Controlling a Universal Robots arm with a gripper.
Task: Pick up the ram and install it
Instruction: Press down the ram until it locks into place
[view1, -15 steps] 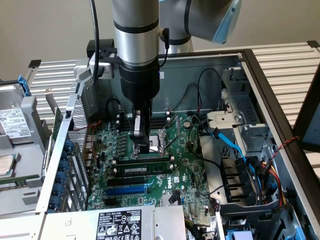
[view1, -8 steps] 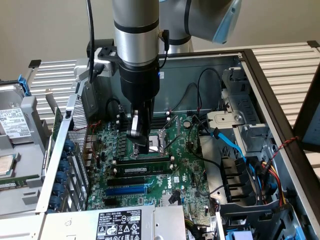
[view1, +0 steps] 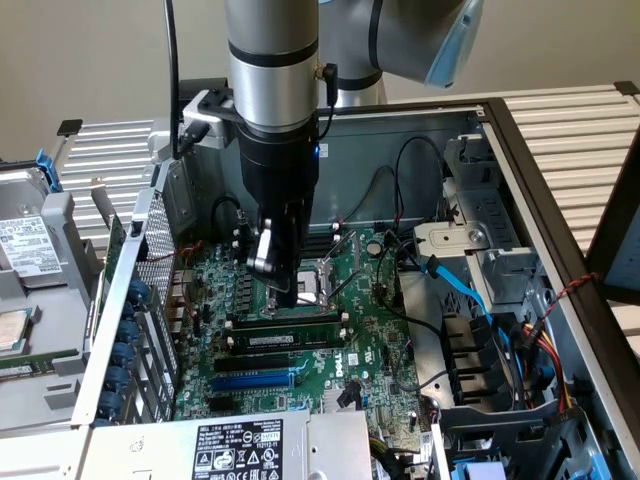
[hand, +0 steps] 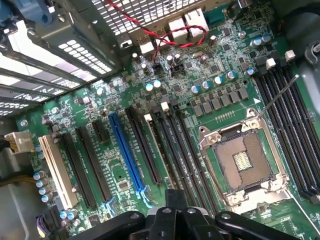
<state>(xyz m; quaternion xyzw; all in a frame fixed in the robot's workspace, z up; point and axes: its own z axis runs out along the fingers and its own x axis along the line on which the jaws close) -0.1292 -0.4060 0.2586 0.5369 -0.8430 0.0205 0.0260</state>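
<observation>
One black tool (view1: 283, 283), its fingers pressed together, hangs above the green motherboard (view1: 375, 345), near the long, flat green ram stick (view1: 285, 340) seated in a slot.

Ram (view1: 283, 340): long thin green stick with dark chips, lying level in a black motherboard slot, just above the blue slot.

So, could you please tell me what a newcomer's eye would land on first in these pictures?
Probably the robot arm reaching down into the open computer case, its gripper shut just above the green motherboard beside the empty processor socket. Next, the bright blue slot among the black ones.
</observation>
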